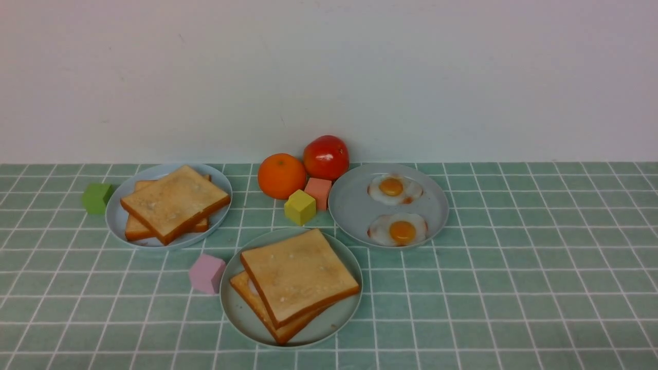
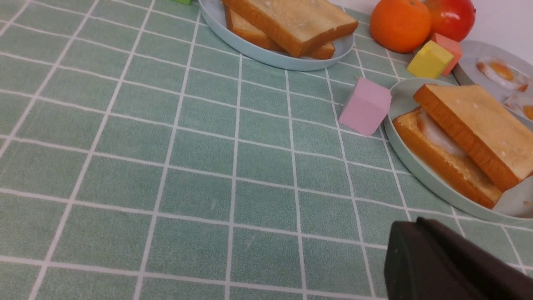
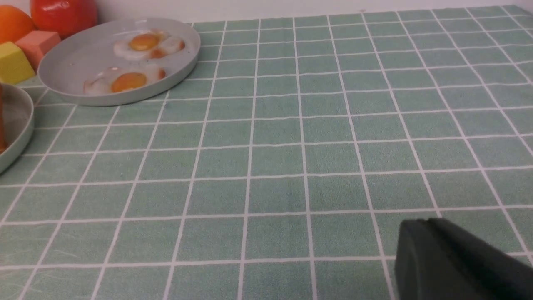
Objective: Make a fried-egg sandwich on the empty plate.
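Plain white wall (image 1: 329,77), green checked tablecloth (image 1: 514,288)

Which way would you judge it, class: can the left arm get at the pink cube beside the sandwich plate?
Probably yes. The pink cube stands on open cloth, nothing between it and the left gripper; only the mint-green plate sits close beside it.

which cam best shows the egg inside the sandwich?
Left wrist view: the egg shows as a white layer between the two toast slices of the sandwich. Front view shows only a sliver of white at the sandwich's left edge. Right wrist view catches just the plate rim.
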Controlling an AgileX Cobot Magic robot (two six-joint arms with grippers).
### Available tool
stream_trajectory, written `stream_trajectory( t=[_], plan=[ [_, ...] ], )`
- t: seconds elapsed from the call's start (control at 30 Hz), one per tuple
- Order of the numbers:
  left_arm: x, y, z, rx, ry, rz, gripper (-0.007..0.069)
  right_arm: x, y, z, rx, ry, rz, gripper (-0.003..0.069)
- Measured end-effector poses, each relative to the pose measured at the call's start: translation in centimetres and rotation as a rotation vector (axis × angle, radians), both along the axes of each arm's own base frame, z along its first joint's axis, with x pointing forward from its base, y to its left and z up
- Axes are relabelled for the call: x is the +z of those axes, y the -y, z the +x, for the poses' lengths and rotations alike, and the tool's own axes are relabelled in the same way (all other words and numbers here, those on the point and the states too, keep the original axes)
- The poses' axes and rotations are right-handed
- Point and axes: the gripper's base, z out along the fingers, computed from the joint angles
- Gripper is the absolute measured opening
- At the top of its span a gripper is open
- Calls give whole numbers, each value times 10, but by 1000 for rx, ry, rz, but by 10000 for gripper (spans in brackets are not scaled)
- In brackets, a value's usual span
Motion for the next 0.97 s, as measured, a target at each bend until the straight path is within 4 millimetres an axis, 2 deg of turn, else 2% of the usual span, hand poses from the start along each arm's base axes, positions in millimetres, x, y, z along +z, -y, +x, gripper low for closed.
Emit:
stream_trajectory(
  t=[0.97],
  plan=[
    [0,0,0,0,0,-1,5,0,0,0,0,0,0,72]
  ],
)
